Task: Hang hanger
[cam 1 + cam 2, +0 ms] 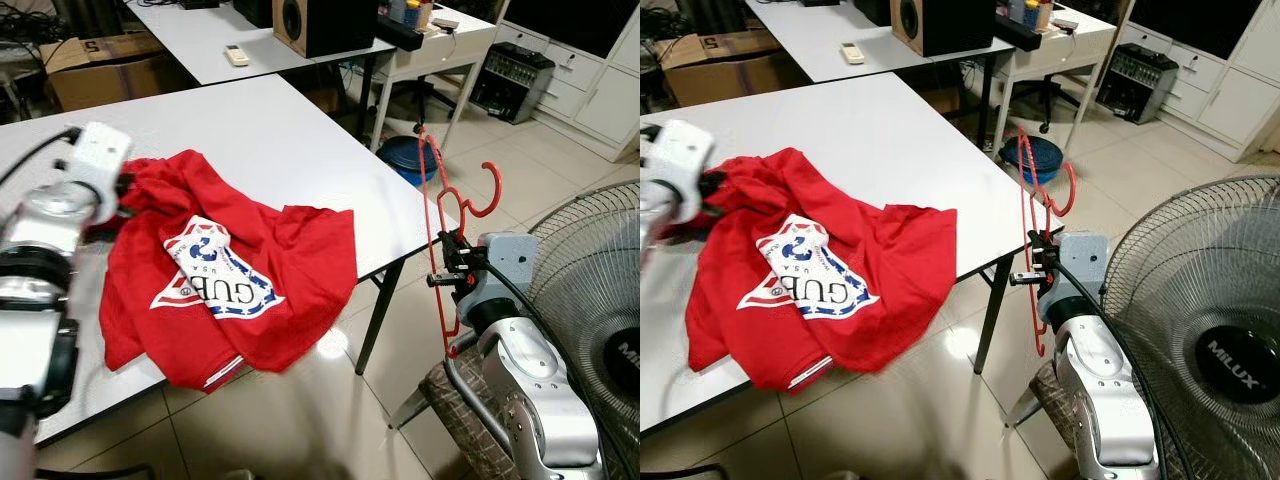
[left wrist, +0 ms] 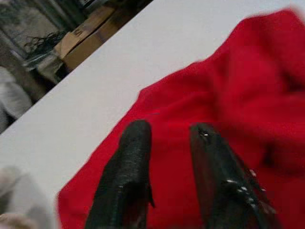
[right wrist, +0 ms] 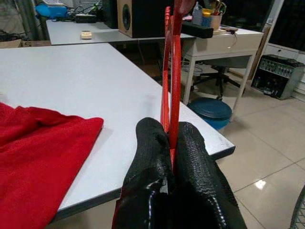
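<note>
The right gripper (image 3: 170, 143) is clamped tight on the red hanger (image 1: 440, 215), fingers pinched either side of its thin frame. The hanger stands nearly upright off the table's corner, at about three o'clock from the shirt, its hook (image 1: 486, 190) curling at the top and pointing away from the table. It hangs in the air over the tiled floor (image 1: 300, 420), just beside the white table (image 1: 280, 130) edge but not touching it.

On the table, the red T-shirt (image 1: 230, 280) lies crumpled and spread, its white, red and blue printed logo (image 1: 213, 272) facing up, the hem drooping slightly over the near edge. The left gripper (image 2: 169, 143) sits at about nine o'clock of the shirt, low over the red cloth, its two black fingers (image 2: 128, 162) narrowly apart with nothing between them.

Off at four o'clock, a standing fan (image 1: 1200, 330) with a wire grille looms right beside the right arm. At twelve o'clock, a second white table carries a wooden speaker (image 1: 310, 25) and a small remote (image 1: 236, 55). A blue round stool (image 1: 405, 155) sits on the floor under the far desk, at about one o'clock, and a cardboard box (image 1: 100, 65) rests at eleven o'clock behind the main table.
</note>
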You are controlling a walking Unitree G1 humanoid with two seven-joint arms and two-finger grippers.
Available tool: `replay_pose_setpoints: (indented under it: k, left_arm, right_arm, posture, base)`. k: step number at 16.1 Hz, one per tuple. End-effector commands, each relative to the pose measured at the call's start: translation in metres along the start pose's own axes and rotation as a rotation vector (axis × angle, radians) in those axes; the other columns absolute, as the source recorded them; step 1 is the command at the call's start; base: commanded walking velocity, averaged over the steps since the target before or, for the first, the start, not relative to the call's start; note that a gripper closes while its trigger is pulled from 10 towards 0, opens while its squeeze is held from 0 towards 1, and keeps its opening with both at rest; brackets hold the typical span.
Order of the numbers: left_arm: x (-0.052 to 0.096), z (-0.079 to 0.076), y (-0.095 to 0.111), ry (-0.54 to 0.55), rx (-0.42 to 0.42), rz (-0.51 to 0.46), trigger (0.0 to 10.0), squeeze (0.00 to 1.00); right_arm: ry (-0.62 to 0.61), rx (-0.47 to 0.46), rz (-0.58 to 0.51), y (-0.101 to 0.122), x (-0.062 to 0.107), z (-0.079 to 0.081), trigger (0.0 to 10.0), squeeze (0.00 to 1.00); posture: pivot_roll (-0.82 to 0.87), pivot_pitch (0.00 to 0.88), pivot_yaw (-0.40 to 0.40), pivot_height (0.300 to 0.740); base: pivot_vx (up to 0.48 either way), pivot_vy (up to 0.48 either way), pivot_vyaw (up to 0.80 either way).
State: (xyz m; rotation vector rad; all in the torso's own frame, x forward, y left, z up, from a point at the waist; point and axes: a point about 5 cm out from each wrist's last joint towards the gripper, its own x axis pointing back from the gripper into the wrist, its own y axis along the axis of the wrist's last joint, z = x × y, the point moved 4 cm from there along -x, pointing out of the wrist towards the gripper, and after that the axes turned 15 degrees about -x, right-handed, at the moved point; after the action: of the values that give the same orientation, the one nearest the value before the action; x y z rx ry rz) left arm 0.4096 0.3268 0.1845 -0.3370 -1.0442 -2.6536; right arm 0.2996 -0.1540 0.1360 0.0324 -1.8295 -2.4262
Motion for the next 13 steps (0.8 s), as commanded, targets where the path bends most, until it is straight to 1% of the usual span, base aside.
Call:
replay_pose_setpoints:
  k: [1, 2, 3, 4, 5, 6, 7, 8, 9, 10, 11, 12, 13]
  left_arm:
    - [0.002, -0.001, -0.009, -0.028, -0.036, 0.023, 10.0, 1.0]
    - [0.004, 0.001, -0.013, -0.05, -0.066, 0.018, 10.0, 1.0]
    - [0.005, 0.002, -0.013, -0.057, -0.074, 0.015, 10.0, 1.0]
    - [0.006, 0.001, -0.005, -0.097, -0.042, -0.058, 10.0, 1.0]
    - [0.007, 0.001, 0.005, -0.124, 0.036, -0.131, 10.0, 1.0]
    - [0.014, -0.01, 0.051, -0.307, 0.273, -0.414, 10.0, 1.0]
    - [0.018, -0.019, 0.062, -0.397, 0.29, -0.482, 10.0, 1.0]
    - [0.025, -0.04, 0.075, -0.557, 0.279, -0.564, 10.0, 1.0]
    - [0.032, -0.062, 0.079, -0.695, 0.249, -0.598, 10.0, 1.0]
    - [0.037, -0.083, 0.076, -0.805, 0.192, -0.599, 10.0, 1.0]
    - [0.042, -0.101, 0.067, -0.903, 0.135, -0.565, 10.0, 1.0]
    - [0.045, -0.118, 0.053, -0.975, 0.074, -0.508, 10.0, 1.0]
    - [0.046, -0.125, 0.047, -0.997, 0.046, -0.481, 10.0, 1.0]
  right_arm:
    - [0.001, 0.002, -0.001, 0.003, 0.0, 0.0, 10.0, 0.0]
    - [0.001, 0.0, -0.001, 0.003, 0.0, -0.001, 10.0, 0.0]
    - [0.001, 0.001, -0.001, 0.003, -0.001, -0.001, 10.0, 0.0]
    - [-0.015, 0.017, 0.011, 0.002, 0.0, -0.004, 10.0, 0.0]
    - [-0.025, 0.042, 0.015, 0.001, 0.0, -0.007, 10.0, 0.0]
    - [-0.011, 0.041, 0.025, 0.002, 0.001, -0.009, 10.0, 0.0]
    - [-0.01, 0.038, 0.022, 0.003, 0.001, -0.01, 10.0, 0.0]
    - [-0.014, 0.026, -0.004, 0.006, 0.001, -0.009, 10.0, 0.0]
    - [-0.01, 0.002, -0.001, 0.006, 0.001, -0.008, 10.0, 0.0]
    - [0.007, -0.033, 0.014, 0.005, 0.002, -0.005, 10.0, 0.0]
    - [0.015, -0.036, 0.012, 0.005, 0.003, -0.003, 10.0, 0.0]
    - [0.016, -0.022, 0.004, 0.007, 0.004, -0.003, 10.0, 0.0]
    - [0.015, -0.015, -0.001, 0.007, 0.005, -0.003, 10.0, 0.0]
  posture:
    - [-0.16, 0.0, -0.017, 0.74]
    - [-0.16, 0.0, -0.019, 0.74]
    - [-0.16, 0.0, -0.02, 0.74]
    - [-0.15, 0.0, -0.02, 0.74]
    - [-0.15, 0.0, -0.02, 0.74]
    - [-0.15, 0.0, -0.016, 0.74]
    - [-0.15, 0.0, -0.016, 0.74]
    - [-0.16, 0.0, -0.01, 0.74]
    - [-0.16, 0.0, -0.01, 0.74]
    - [-0.16, 0.0, -0.002, 0.74]
    - [-0.17, 0.0, 0.006, 0.74]
    - [-0.18, 0.0, 0.015, 0.74]
    - [-0.18, 0.0, 0.015, 0.74]
  base:
    - [0.0, 0.0, 0.0]
    - [0.0, 0.0, 0.0]
    - [0.0, 0.0, 0.0]
    - [0.0, 0.0, 0.0]
    - [0.0, 0.0, 0.0]
    - [0.0, 0.0, 0.0]
    - [0.0, 0.0, 0.0]
    - [0.0, 0.0, 0.0]
    - [0.0, 0.0, 0.0]
    - [0.0, 0.0, 0.0]
    - [0.0, 0.0, 0.0]
    - [0.0, 0.0, 0.0]
    - [0.0, 0.0, 0.0]
